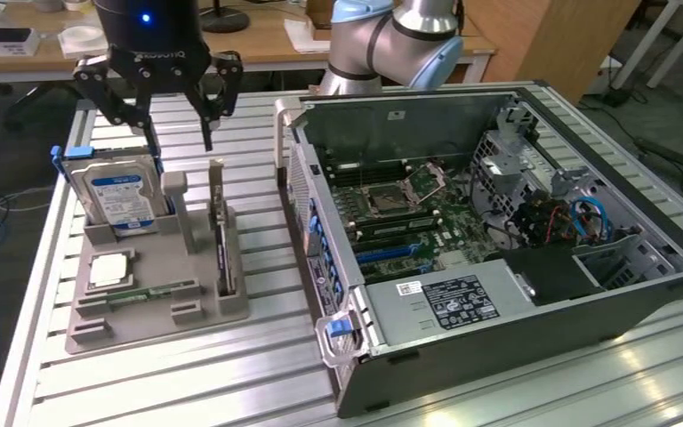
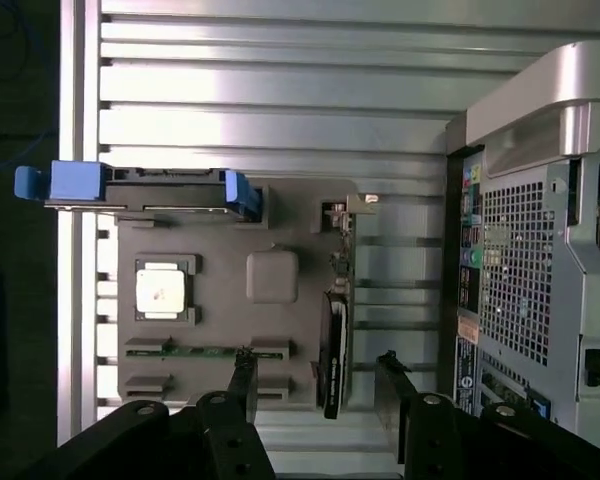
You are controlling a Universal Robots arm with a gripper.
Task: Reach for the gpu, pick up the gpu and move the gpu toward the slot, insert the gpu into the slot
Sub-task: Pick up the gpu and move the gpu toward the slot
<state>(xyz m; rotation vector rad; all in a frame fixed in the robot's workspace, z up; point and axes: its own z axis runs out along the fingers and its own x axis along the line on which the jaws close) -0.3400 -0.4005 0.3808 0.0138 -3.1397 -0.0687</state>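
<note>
Exterior view: slatted table (image 1: 199, 378) bears gpu (image 1: 221, 238), desk (image 1: 259, 43) behind.

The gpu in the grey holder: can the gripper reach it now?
Probably yes. The gripper hangs open above the holder, and the gpu stands on edge with its top free; the hard drive stands apart from it.

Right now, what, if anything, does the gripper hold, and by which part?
Nothing. The gripper hangs open above the gpu, which stands on edge in the grey holder.

Open air above upright gpu (image 1: 221, 238), hard drive (image 1: 122, 197) beside, case wall (image 1: 303, 189) near
</note>
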